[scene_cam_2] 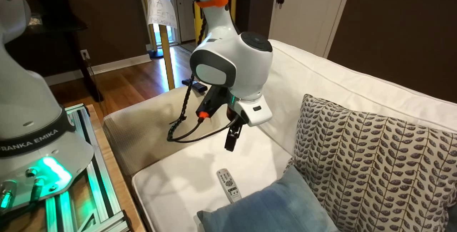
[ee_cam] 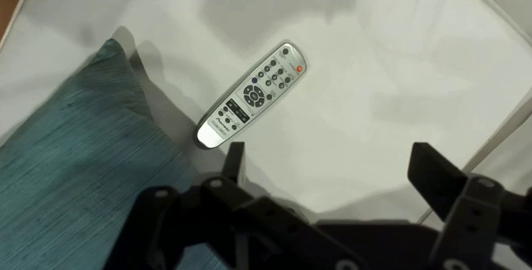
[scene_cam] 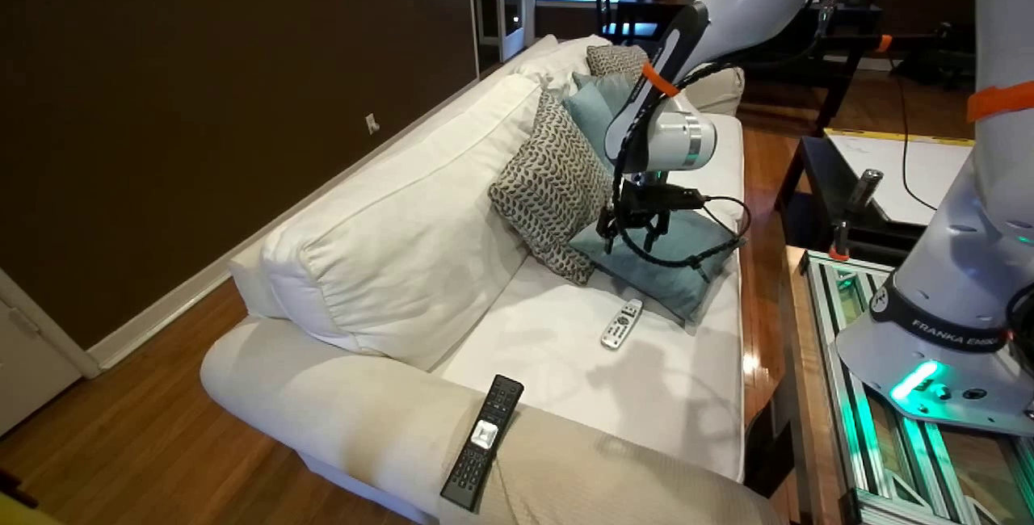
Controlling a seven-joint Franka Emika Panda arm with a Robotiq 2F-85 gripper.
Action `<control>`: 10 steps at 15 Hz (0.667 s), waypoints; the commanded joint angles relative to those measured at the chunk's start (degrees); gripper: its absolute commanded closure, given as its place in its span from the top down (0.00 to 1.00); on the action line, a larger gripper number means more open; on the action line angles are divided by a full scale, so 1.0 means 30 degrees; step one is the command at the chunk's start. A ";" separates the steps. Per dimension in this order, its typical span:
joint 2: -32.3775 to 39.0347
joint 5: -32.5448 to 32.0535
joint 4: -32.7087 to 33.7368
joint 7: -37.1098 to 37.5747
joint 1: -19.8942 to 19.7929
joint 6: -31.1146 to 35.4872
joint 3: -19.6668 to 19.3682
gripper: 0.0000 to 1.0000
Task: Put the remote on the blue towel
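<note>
The remote, slim and silver-grey with dark buttons, lies flat on the white sofa seat in both exterior views (scene_cam: 622,325) (scene_cam_2: 229,185) and in the wrist view (ee_cam: 253,95). The blue cushion, a plump teal-blue square, lies beside it on the seat (scene_cam: 670,289) (scene_cam_2: 275,207), and fills the left of the wrist view (ee_cam: 83,149). My gripper is in both exterior views (scene_cam: 630,241) (scene_cam_2: 231,144) and in the wrist view (ee_cam: 326,149). It is open and empty, held above the seat. The remote's lower end appears just beyond the left finger in the wrist view.
A leaf-patterned cushion (scene_cam: 553,182) leans on the sofa back (scene_cam: 404,234) beside the blue cushion. A smaller teal cushion (scene_cam: 590,115) stands behind it. A longer black remote (scene_cam: 483,440) lies on the sofa arm (scene_cam: 347,404). A cable loop (scene_cam: 747,226) hangs at the wrist.
</note>
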 commanded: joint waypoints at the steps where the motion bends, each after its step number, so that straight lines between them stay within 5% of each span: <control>1: 0.0306 0.2841 -0.0661 -0.1593 -0.1417 0.2117 0.1865 1.00; 6: 0.1296 0.5986 -0.0872 -0.2066 -0.2801 0.3858 0.3663 1.00; 10: 0.2398 0.6216 -0.1764 -0.1172 -0.2636 0.3950 0.3110 1.00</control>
